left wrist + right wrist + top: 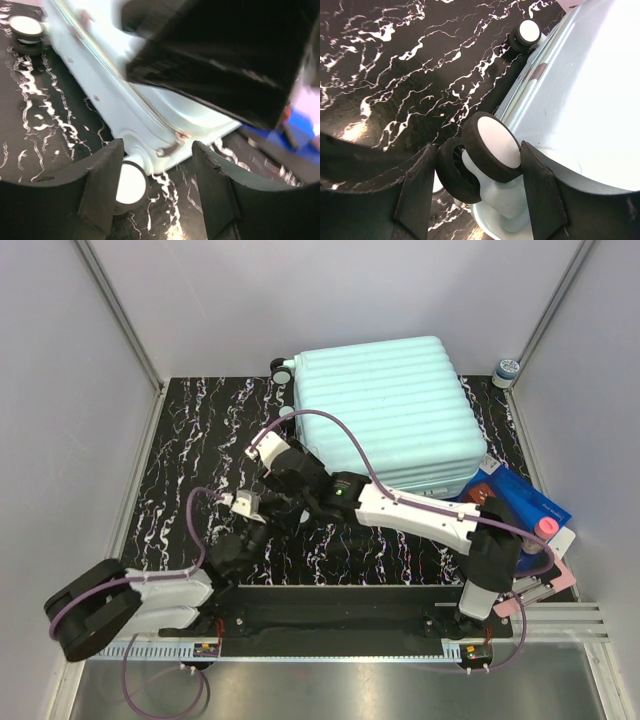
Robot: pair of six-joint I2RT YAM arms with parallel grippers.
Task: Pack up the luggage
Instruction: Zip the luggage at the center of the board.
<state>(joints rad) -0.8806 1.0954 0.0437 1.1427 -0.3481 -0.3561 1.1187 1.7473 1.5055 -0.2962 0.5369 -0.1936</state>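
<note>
The luggage [385,405] lies flat and zipped shut at the far right of the marbled table [190,460], ribbed shell uppermost, wheels along its left end. Nothing shows what it holds. A flat blue box [530,502] with a pink round item [546,527] on it lies outside the case, just beside its near right corner, so packing is judged incomplete: the shell has not been opened and at least these goods remain out. Both arms reach to the near left corner of the case. The left gripper [157,165] has its fingers apart and empty, one caster wheel [130,184] on the table beyond the gap. The right gripper [475,155] has its fingers apart around the double wheel [492,145], which nearly fills the gap; whether they clamp it cannot be told.
</note>
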